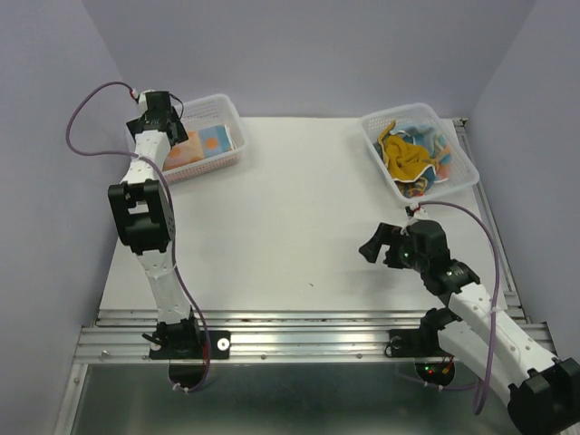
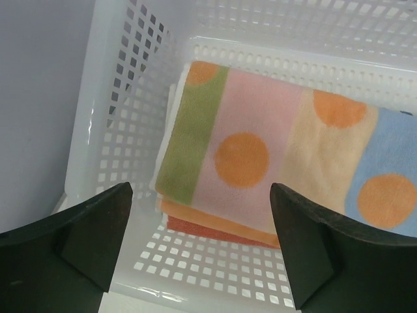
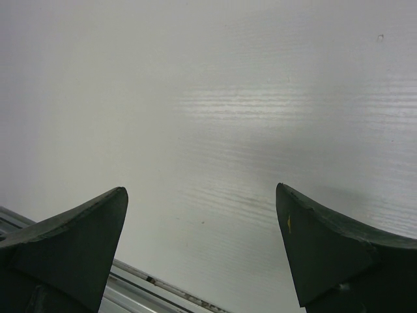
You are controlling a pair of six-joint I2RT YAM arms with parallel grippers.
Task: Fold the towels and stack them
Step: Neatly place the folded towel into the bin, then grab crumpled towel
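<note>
Left gripper (image 1: 168, 113) hangs over the left basket (image 1: 227, 100) in the top view, where the folded towels (image 1: 207, 145) lie flat as one stack, probably to keep their shape. The crumpled towels (image 1: 410, 156) sit in another basket (image 1: 460, 145), far right of the left basket. From the left wrist, its jaws stand wide and empty, directly above the dotted towel (image 2: 260, 150) topping that stack. From the right wrist, the right gripper (image 3: 202, 195) is also wide and empty over the table (image 3: 228, 98), well right of the left basket, ready, I think, for the next towel.
</note>
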